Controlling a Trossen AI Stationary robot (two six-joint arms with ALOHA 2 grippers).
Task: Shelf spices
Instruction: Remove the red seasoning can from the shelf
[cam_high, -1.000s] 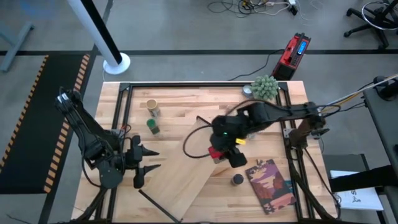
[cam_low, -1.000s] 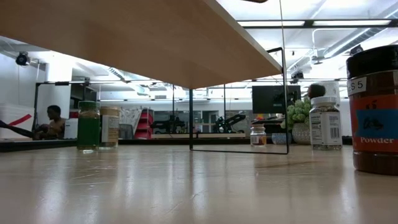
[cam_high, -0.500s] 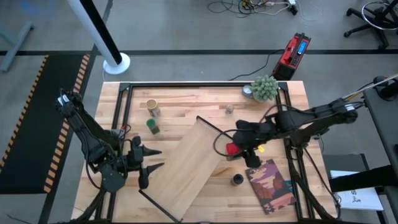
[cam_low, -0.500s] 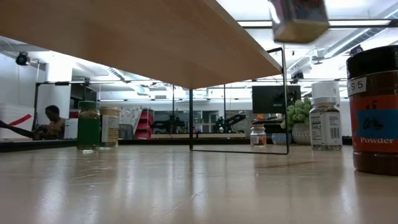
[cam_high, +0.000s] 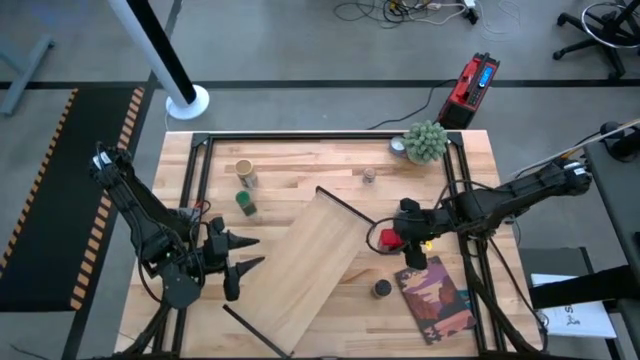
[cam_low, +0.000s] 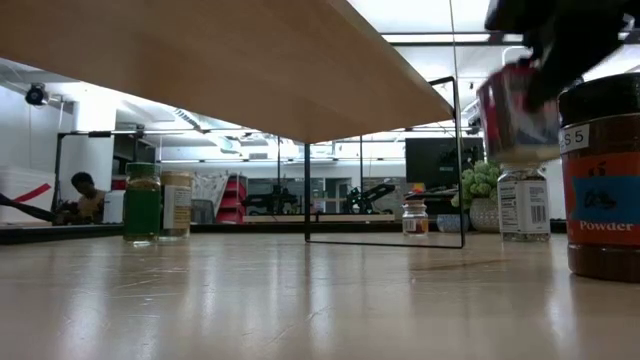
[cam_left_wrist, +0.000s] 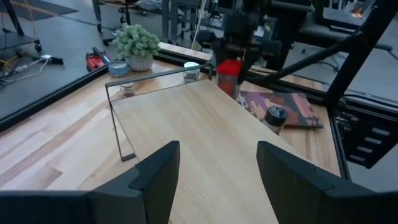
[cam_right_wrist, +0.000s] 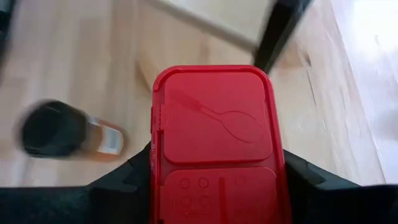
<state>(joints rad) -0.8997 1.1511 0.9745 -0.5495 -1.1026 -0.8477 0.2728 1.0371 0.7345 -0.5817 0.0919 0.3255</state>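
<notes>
Butcher-block tabletop (cam_high: 300, 165) carries everything, and the shelf (cam_high: 300, 262) stands on it askew, its pale board raised on thin black rails so jars can go on top. Over at the tabletop's left side the left gripper (cam_high: 243, 267) waits with its fingers apart and nothing between them, pointed at the shelf, probably kept clear so the other arm has room. A reddish-brown book (cam_high: 434, 296) lies flat near the right front corner, and a fuzzy green plant (cam_high: 425, 140) sits at the far right corner.

Just off the shelf's right end, the right gripper (cam_high: 398, 237) is clamped on the red jar (cam_high: 387, 238), holding it from the sides with its lid up and lifted clear of the table, a carry that seems meant to keep it upright for setting down. The black-topped jar (cam_high: 382, 289) stands beside the book; the tan-topped jar (cam_high: 244, 171) and green-topped jar (cam_high: 243, 201) stand together at the far left, and a clear glass jar (cam_high: 369, 176) stands near the plant, all still off the shelf.
</notes>
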